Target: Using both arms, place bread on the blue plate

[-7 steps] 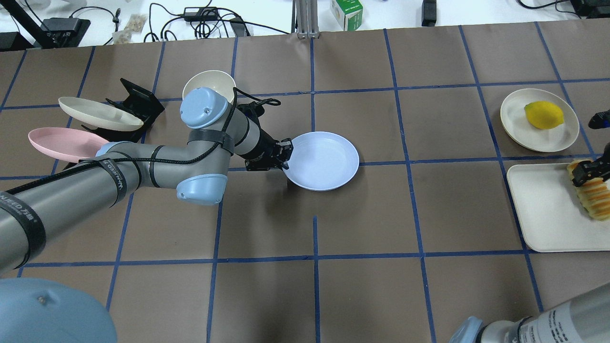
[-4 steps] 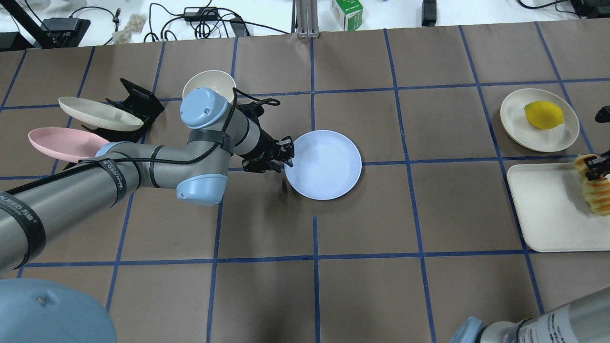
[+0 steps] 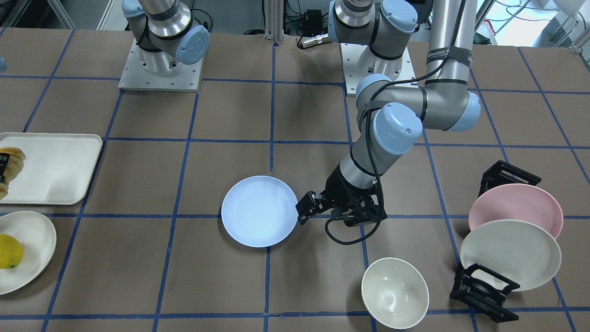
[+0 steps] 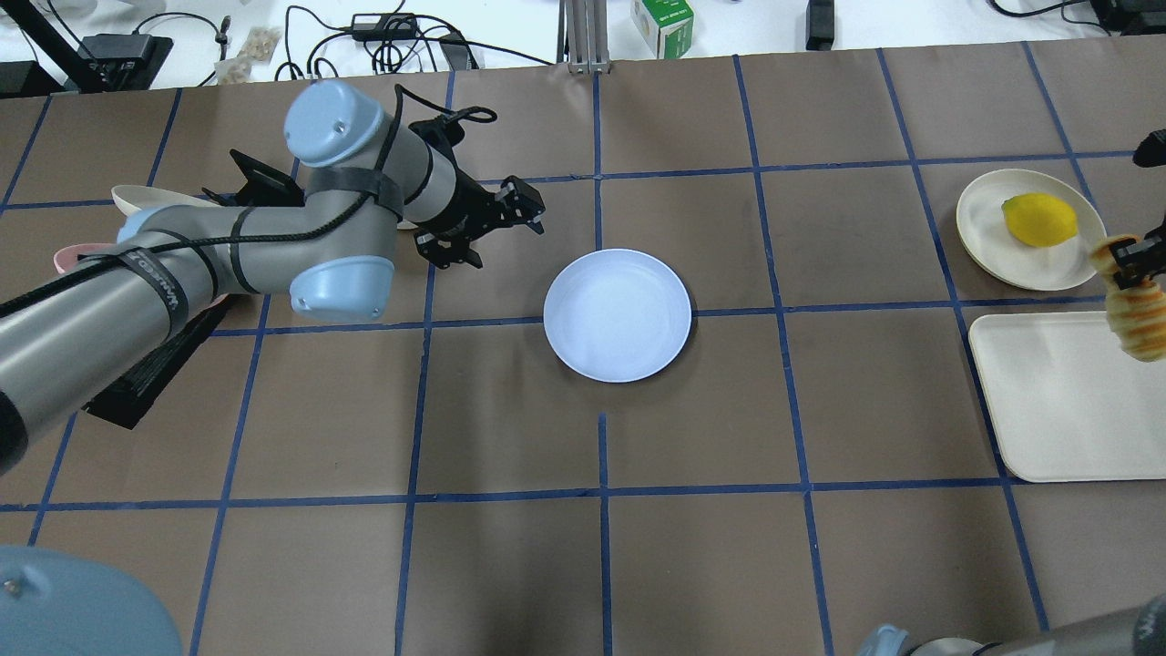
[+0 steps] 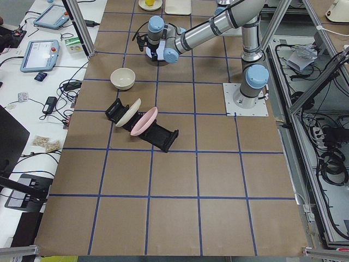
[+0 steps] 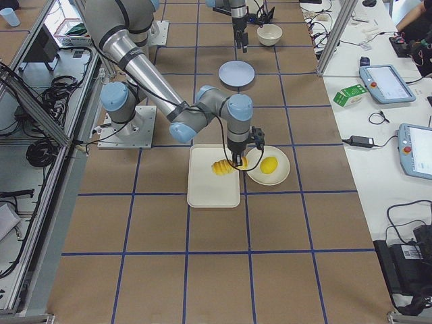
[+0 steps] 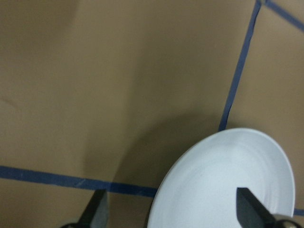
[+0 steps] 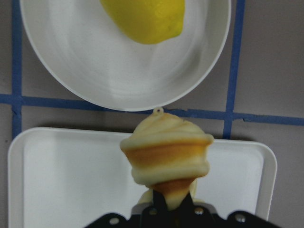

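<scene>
The blue plate (image 4: pixel 618 314) lies flat at the table's middle, bare; it also shows in the front view (image 3: pixel 259 210) and the left wrist view (image 7: pixel 223 185). My left gripper (image 4: pixel 524 205) is open and empty, raised and set back to the far left of the plate, off its rim. My right gripper (image 4: pixel 1134 260) is shut on the top end of the bread (image 4: pixel 1139 317), which hangs from it above the cream tray's (image 4: pixel 1048 410) far edge. In the right wrist view the bread (image 8: pixel 166 154) sticks out from the fingers over the tray edge.
A yellow lemon (image 4: pixel 1038 220) sits on a cream plate (image 4: pixel 988 241) beyond the tray. A cream bowl (image 3: pixel 395 293), a pink plate (image 3: pixel 515 210) and a cream plate (image 3: pixel 509 253) on black racks stand on my left side.
My left gripper let go of the blue plate's rim, opened, and rose away to the far left; the plate now lies flat. My right gripper lifted the bread off the tray.
</scene>
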Robot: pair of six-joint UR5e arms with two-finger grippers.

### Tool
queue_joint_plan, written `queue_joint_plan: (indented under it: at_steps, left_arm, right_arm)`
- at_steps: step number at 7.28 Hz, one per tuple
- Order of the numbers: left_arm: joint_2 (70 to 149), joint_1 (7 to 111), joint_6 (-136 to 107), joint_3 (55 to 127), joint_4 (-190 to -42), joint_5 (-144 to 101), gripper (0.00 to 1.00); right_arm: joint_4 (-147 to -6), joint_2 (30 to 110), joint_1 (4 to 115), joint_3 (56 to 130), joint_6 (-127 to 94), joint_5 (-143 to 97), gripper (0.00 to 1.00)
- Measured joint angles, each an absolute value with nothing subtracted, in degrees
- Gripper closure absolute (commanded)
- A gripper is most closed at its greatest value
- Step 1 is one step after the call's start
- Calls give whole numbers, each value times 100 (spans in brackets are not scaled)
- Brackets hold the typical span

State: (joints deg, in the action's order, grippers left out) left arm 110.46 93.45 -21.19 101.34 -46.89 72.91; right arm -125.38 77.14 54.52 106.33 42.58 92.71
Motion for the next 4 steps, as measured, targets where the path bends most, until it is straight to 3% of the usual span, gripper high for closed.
queue_joint_plan:
  at_steps: [4]
  left_arm:
    - [10238, 8565, -224, 8559, -8091, 8713, 0]
  right_arm:
    - [-12464, 7784, 7040, 10582, 2401, 8855, 91]
